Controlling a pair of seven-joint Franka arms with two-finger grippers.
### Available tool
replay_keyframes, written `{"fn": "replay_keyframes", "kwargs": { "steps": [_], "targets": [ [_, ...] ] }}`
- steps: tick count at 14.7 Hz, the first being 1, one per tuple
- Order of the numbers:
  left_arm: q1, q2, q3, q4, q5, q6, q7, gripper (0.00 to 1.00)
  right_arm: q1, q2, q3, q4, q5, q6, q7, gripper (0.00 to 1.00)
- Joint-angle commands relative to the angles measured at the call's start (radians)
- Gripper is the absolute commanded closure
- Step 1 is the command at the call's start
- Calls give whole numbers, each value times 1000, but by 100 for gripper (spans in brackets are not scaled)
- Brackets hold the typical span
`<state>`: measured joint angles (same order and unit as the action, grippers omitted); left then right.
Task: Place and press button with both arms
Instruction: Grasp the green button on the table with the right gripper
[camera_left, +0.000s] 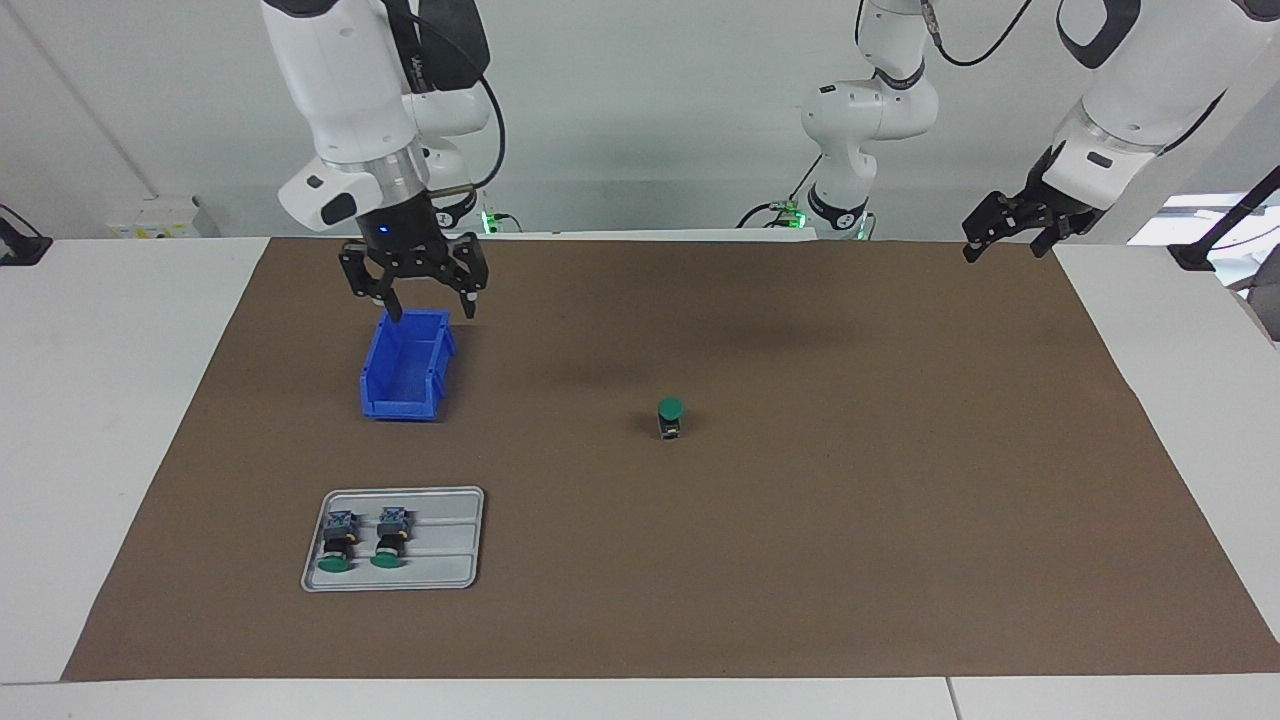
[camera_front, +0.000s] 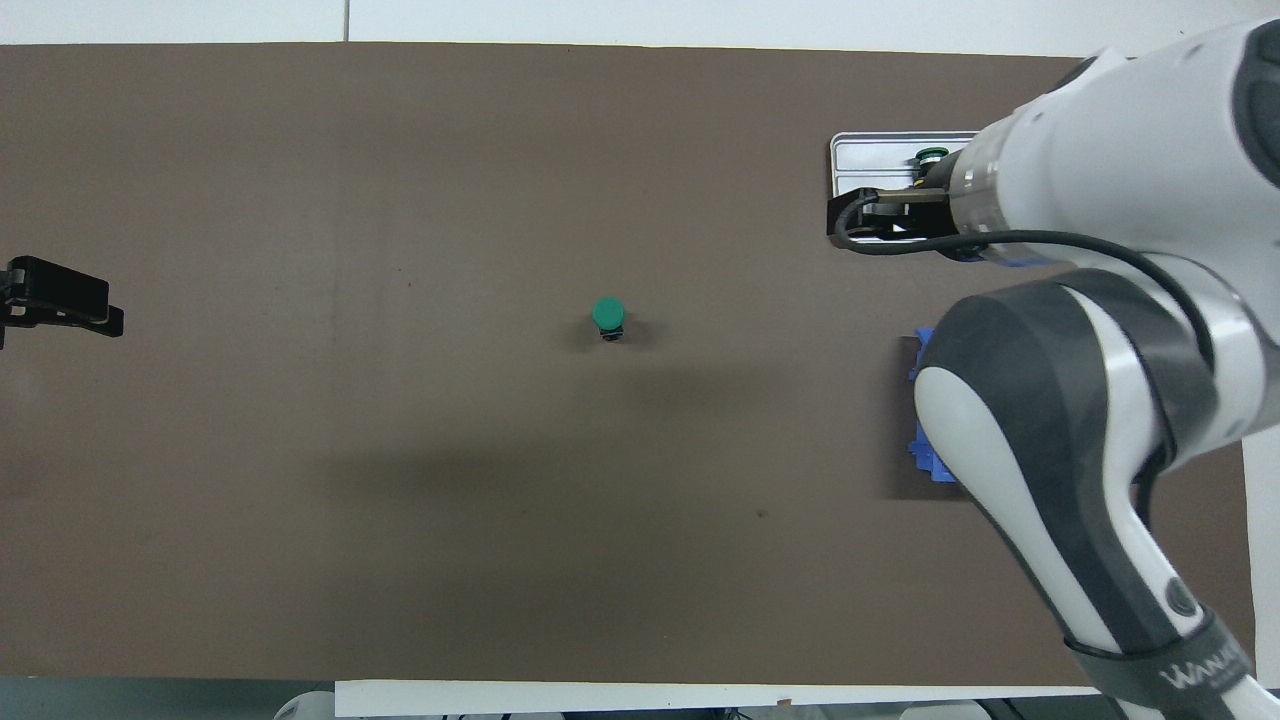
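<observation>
One button (camera_left: 670, 415) (camera_front: 607, 315) stands upright near the middle of the brown mat, green cap up, with no gripper near it. My right gripper (camera_left: 432, 305) hangs open and empty high above the table, near the grey tray. My left gripper (camera_left: 1008, 238) (camera_front: 60, 300) waits raised over the mat's edge at the left arm's end, open and empty. In the overhead view the right arm covers most of the bin.
A grey tray (camera_left: 450, 545) (camera_front: 870, 160) lies farther from the robots than the bin, at the right arm's end. Two more green-capped buttons (camera_left: 337, 540) (camera_left: 392, 538) lie on their sides in it. White table (camera_left: 120, 420) borders the mat.
</observation>
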<state>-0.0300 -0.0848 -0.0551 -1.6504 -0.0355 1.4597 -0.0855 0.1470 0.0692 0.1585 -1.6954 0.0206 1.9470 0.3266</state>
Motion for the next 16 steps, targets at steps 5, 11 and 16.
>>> {"fn": "replay_keyframes", "kwargs": {
  "steps": [5,11,16],
  "targets": [
    [13,-20,1,-28,-12,7,7,0,129,156,1,8,9,214,132,9],
    [13,-20,1,-28,-12,7,7,0,252,260,1,19,-1,311,132,9],
    [13,-20,1,-28,-12,7,7,0,316,310,1,14,-7,374,137,11]
  ]
}}
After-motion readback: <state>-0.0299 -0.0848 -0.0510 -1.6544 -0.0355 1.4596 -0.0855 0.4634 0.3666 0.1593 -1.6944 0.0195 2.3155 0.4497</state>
